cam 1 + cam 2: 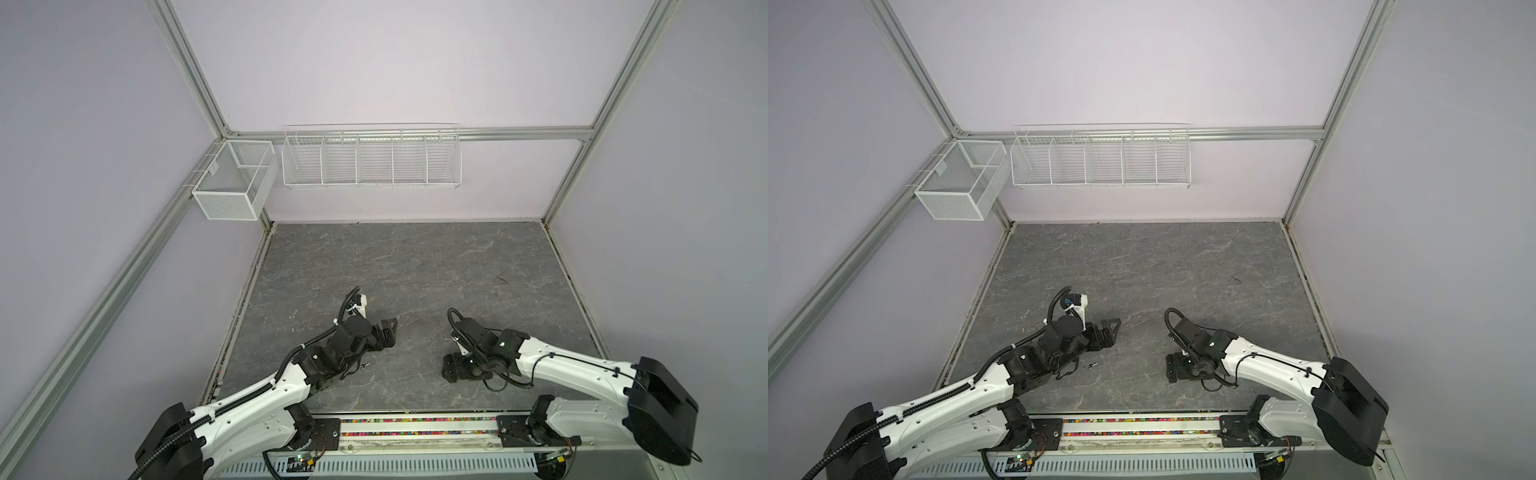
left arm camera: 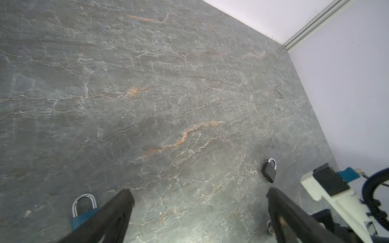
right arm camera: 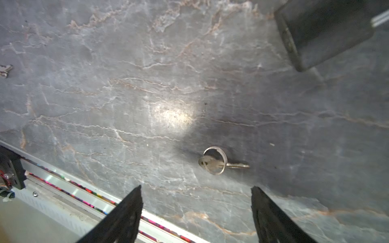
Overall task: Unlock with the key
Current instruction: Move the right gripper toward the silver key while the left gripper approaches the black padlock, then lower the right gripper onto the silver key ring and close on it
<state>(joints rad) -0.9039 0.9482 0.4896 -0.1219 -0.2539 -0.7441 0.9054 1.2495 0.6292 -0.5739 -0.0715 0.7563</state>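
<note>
Nothing done yet: my left hand [image 2: 199, 192] and right hand [image 3: 196, 188] are spread, empty; key [image 3: 212, 163] lies on counter [image 3: 168, 84], black padlock [image 3: 324, 31] untouched.

Silver ringed key [image 3: 210, 163] lying flat; black padlock [image 2: 269, 171] near it.

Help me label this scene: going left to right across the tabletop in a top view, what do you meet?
key → left gripper → right gripper → dark mark
</note>
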